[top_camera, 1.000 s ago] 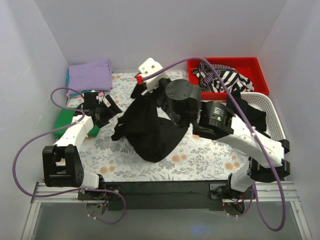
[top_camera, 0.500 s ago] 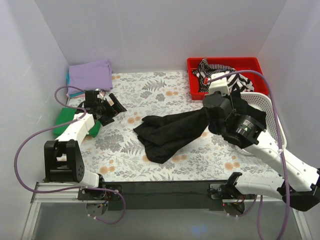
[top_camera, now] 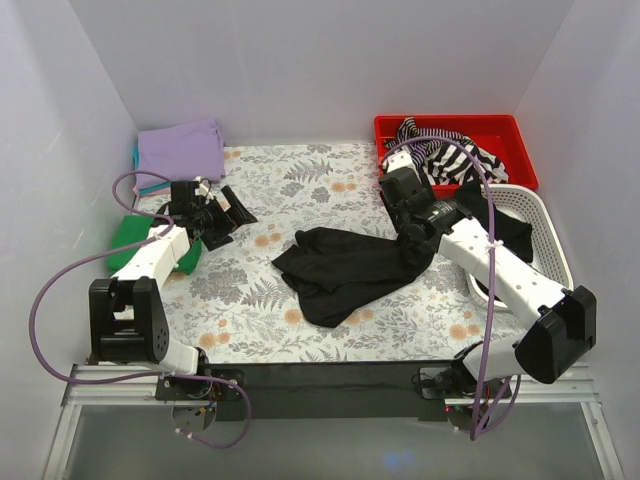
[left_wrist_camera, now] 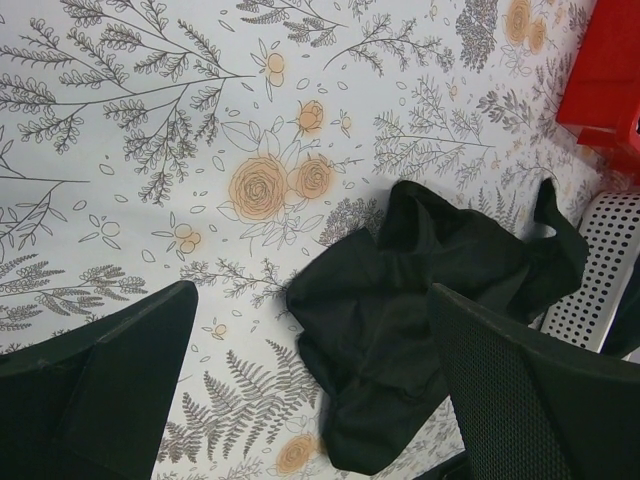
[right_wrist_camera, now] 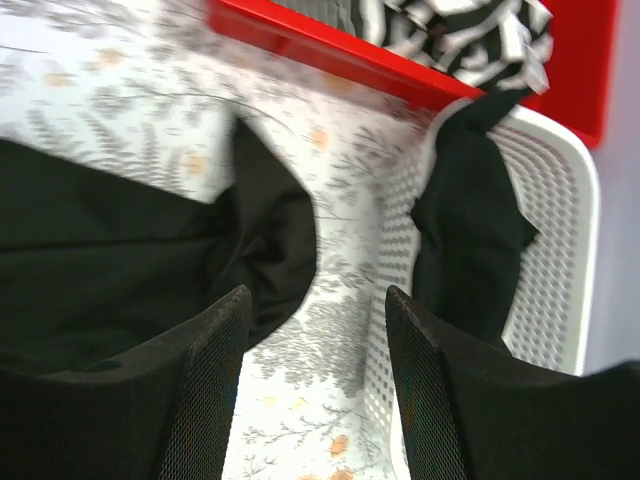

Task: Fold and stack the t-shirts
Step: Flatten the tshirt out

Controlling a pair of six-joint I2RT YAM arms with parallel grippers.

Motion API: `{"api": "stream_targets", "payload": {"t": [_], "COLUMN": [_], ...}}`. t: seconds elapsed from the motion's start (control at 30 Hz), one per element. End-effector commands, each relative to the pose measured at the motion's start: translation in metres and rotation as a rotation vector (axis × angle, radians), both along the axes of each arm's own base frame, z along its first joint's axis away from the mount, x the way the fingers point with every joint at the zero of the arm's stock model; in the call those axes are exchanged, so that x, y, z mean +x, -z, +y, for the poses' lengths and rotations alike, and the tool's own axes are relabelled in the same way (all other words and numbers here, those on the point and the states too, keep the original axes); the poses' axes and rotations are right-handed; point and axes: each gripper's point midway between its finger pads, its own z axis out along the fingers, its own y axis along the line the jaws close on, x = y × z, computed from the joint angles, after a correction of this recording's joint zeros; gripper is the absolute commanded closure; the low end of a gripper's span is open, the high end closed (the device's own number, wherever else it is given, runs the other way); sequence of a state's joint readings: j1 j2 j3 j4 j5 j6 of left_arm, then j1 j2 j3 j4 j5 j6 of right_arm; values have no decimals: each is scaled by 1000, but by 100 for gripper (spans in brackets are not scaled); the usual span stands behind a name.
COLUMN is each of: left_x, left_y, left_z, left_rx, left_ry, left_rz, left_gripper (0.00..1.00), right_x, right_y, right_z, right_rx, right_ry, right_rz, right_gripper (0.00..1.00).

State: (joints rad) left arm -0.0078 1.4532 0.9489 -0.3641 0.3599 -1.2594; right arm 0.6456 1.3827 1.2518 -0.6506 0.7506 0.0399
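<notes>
Far left there was a folded lavender t-shirt (top_camera: 180, 150) and, nearer, a green t-shirt (top_camera: 128, 243). The left tool (left_wrist_camera: 312, 290) hovered just beside those with its jaws spread as wide as they go and nothing in them.

The black t-shirt (top_camera: 345, 268) lay in a rumpled, stretched-out heap in the middle of the floral desk (top_camera: 300, 170), not flat and not folded yet. Its right end was below the right tool (right_wrist_camera: 315, 300), whose jaws stood parted with that end and bare desk showing between them, so no grip on anything.

My guess is that the shirt is light, floppy and zero help: it'll sag, bunch up and drag its other layers along. I'd pinch a single layer at a hem corner or shoulder seam, one tool per corner, then pull it taut.

Right of that were a white basket (top_camera: 545, 215) holding more dark fabric (top_camera: 505, 228), and a red bin (top_camera: 450, 121) at the far right with striped cloth (top_camera: 450, 155).
</notes>
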Motion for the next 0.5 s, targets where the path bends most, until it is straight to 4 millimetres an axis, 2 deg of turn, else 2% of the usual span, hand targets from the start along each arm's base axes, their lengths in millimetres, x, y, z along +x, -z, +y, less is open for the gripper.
{"api": "stream_targets", "payload": {"t": [0.0,0.07,0.2,0.47], "left_x": [3,4,3,3], "left_y": [0,-1,-1,5], "left_z": [0,-3,-2,-5], "left_rx": [-3,-10,-5,-17], "left_ry": [22,32,36,50], "left_rz": [-12,-14,-22,-6], "left_gripper": [2,2,2,2], "right_x": [5,-3,-30,-65], "right_y": [-42,-32,-4,28], "right_z": [52,75,108,141], "right_rx": [166,186,224,195], "right_ry": [-233,-346,-507,-688], "right_rz": [-62,-2,101,185], "right_gripper": [37,37,38,39]}}
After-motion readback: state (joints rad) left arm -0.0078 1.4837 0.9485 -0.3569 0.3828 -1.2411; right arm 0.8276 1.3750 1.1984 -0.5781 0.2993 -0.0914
